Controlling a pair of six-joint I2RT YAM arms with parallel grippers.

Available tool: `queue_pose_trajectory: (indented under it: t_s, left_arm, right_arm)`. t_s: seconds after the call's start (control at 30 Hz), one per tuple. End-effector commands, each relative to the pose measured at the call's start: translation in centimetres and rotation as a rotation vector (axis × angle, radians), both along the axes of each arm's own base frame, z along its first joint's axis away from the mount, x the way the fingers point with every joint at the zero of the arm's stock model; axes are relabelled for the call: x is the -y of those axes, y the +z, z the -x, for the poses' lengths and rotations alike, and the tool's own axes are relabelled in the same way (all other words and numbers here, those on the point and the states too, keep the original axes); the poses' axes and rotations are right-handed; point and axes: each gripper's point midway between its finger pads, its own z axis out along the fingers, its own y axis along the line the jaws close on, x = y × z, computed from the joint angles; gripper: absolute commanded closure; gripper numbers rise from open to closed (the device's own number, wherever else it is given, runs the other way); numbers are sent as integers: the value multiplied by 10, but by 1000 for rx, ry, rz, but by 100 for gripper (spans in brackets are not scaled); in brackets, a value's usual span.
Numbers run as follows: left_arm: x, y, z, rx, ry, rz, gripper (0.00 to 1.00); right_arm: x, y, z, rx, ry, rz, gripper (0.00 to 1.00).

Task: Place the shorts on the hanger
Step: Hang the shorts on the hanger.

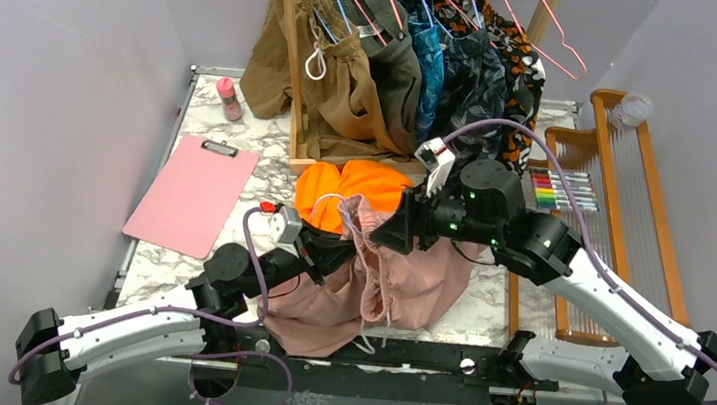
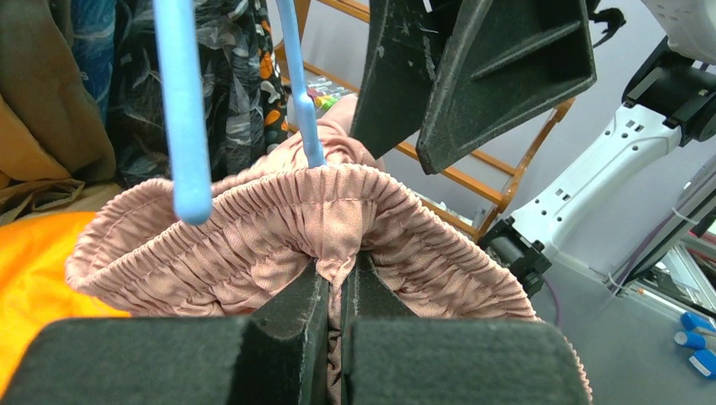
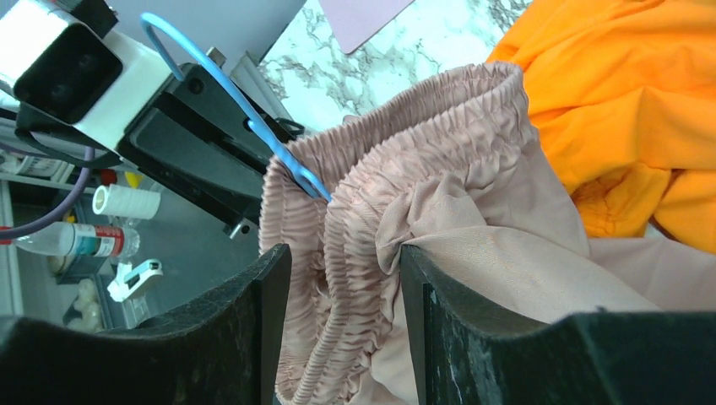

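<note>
1. Shorts (image 1: 396, 287), dusty pink: lay heaped on the marble desk (image 1: 271, 138) between the two arms, gathered waistband held up above the pile; touched the orange shorts (image 1: 356, 190) behind.
2. Left end effector (image 2: 338, 287): clamped on a fold of the waistband, jaws together with fabric pinched between.
3. Right end effector (image 3: 346, 270): stood apart, jaws straddling another stretch of the waistband, not closed on it.
4. Hanger (image 2: 300, 101), light blue wire: stood at the waistband opening just beside the left end effector; one wire dipped behind the elastic, the other ended in front.
5. Pink clipboard (image 1: 191, 195): lay flat at the left of the desk, well apart from the shorts.
</note>
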Motion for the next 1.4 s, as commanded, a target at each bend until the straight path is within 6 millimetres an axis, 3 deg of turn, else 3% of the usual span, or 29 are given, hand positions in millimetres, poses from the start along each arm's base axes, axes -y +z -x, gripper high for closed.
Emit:
queue_pose_trajectory:
  t_s: [0.0, 0.5, 0.67, 0.8, 1.03, 1.2, 1.37]
  left_arm:
    - [2, 34, 13, 50, -69, 91, 100]
    - [-5, 34, 25, 64, -107, 123, 100]
    - [-1, 33, 29, 63, -138, 115, 100]
    - [1, 32, 31, 59, -158, 110, 100]
    - [8, 31, 42, 58, -229, 93, 100]
    - [9, 31, 48, 54, -265, 91, 100]
    - [9, 32, 51, 57, -278, 96, 100]
  right_arm:
    - [-19, 22, 3, 28, 75, -92, 47]
    - [8, 64, 16, 225, 140, -90, 41]
    - [3, 79, 18, 267, 183, -115, 41]
    - [-12, 88, 20, 277, 241, -160, 41]
    - [-42, 76, 15, 246, 323, -178, 41]
    - [-50, 70, 26, 231, 408, -216, 45]
    - [-49, 59, 32, 220, 443, -218, 58]
